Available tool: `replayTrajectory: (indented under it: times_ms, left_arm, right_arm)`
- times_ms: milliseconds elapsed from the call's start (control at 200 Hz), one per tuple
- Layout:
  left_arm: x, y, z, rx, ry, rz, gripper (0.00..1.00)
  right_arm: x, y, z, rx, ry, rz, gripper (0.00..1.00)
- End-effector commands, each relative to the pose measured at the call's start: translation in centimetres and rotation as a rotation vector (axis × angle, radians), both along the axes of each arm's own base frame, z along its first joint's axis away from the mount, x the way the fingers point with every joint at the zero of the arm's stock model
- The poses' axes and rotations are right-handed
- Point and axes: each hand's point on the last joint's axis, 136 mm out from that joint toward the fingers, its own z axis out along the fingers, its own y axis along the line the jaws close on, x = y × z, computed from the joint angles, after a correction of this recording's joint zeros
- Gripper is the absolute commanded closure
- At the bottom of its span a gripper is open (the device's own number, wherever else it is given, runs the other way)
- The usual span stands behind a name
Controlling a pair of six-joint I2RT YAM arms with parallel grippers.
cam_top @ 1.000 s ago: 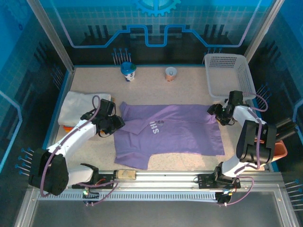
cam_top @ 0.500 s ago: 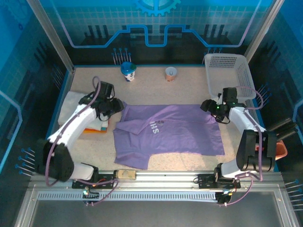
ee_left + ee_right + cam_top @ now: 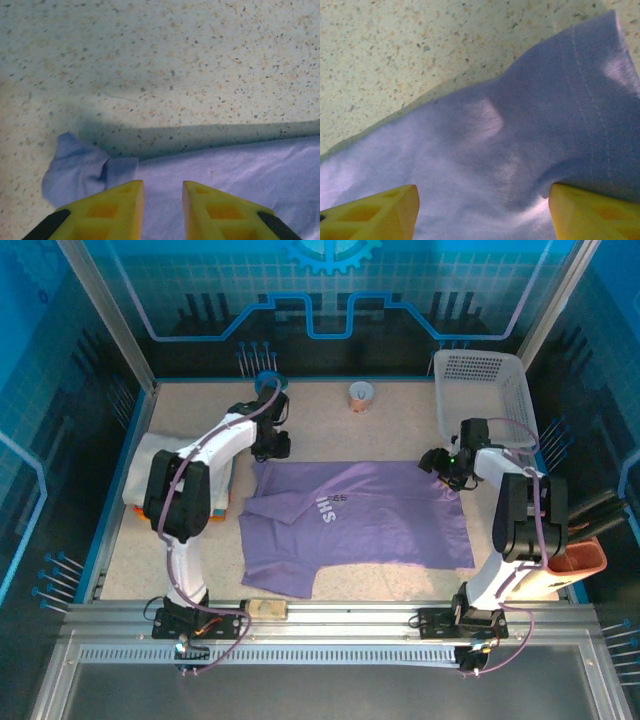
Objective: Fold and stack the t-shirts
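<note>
Left gripper point(image 3: 159, 186) and right gripper point(image 3: 482, 194) now at far corners of lavender t-shirt point(image 3: 372, 515)

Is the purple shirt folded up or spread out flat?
Spread out. The purple shirt lies flat on the table, chest print showing, not yet folded.

The speckled table point(image 3: 330, 435) is bare along the far strip at 12 o'clock beyond the lavender t-shirt point(image 3: 360, 515), apart from a blue cup point(image 3: 268, 380) at 11 o'clock just behind the left gripper point(image 3: 270, 445) and a small cup point(image 3: 361, 396) at 12. At 2 o'clock the white lattice basket point(image 3: 485, 400) stands near the right gripper point(image 3: 438, 462), and at 9 o'clock the folded white t-shirt point(image 3: 160, 462) takes the left margin; the near strip at 6 o'clock lies open
</note>
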Motion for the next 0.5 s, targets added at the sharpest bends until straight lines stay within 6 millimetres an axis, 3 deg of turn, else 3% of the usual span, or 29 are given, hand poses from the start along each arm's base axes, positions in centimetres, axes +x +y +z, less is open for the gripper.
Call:
replayTrajectory:
  times_ms: [0,185,495]
  left_arm:
    - [-0.8,1.5,-2.1,0.115,0.091,-0.034,0.75]
    - [-1.2,1.4,-4.0,0.144,0.137,-0.047,0.78]
    - [-0.1,2.8,-4.3,0.24,0.128,-0.019,0.75]
  right_arm:
    - [-0.8,-0.9,-1.4,-0.024,0.075,-0.022,0.33]
    - [-2.1,-1.7,-3.1,-0.027,0.13,-0.047,0.34]
    - [-2.8,-2.5,-3.8,-0.04,0.166,-0.067,0.35]
